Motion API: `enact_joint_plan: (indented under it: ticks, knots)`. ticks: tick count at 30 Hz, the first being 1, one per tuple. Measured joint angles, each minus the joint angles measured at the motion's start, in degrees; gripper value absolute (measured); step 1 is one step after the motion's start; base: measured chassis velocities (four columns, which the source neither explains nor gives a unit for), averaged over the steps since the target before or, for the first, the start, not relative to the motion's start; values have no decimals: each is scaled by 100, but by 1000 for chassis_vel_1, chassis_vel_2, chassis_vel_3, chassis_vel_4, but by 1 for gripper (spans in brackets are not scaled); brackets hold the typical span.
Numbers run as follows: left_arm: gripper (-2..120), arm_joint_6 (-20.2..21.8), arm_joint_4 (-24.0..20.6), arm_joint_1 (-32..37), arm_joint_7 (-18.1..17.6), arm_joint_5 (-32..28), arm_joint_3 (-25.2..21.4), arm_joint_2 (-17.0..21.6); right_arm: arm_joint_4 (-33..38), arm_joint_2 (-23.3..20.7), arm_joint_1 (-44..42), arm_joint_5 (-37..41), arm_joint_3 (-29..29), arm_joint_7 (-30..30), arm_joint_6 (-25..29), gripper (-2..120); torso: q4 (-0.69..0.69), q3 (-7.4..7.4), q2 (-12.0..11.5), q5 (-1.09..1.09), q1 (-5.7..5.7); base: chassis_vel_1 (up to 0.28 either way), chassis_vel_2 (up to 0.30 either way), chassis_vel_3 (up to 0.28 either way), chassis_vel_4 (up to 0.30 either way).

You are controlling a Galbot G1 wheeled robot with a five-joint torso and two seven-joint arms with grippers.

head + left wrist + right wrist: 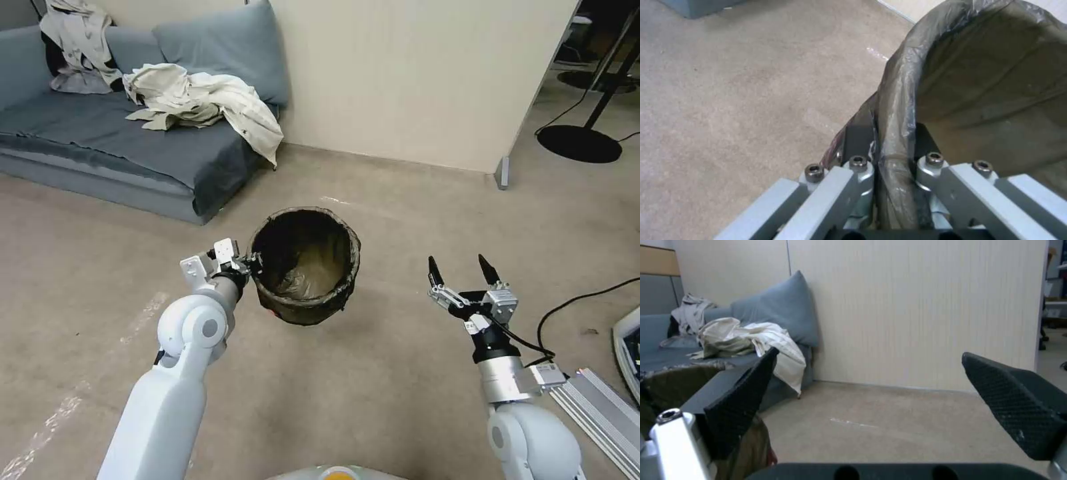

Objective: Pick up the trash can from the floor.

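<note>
The trash can, a round bin lined with a wrinkled dark bag, hangs tilted in front of me just above the floor. My left gripper is shut on the can's left rim. In the left wrist view the two fingers pinch the bag-covered rim of the trash can between them, at the gripper. My right gripper stands open to the right of the can, apart from it, fingertips up. In the right wrist view the right gripper holds nothing, and the can sits beside it.
A grey sofa with heaped pale clothes stands at the back left. A beige partition wall runs behind the can. A round black stand base, a black cable and a metal rail lie to the right.
</note>
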Motion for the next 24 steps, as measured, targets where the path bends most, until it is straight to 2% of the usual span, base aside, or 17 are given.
enact_joint_plan:
  ticks: [24]
  knots:
    - [4, -15, -14, 49, -1, -4, -28, 39, 61, 31, -8, -82, -77, 0, -26, 100, 0, 0, 0, 0, 0, 0, 0, 0, 0]
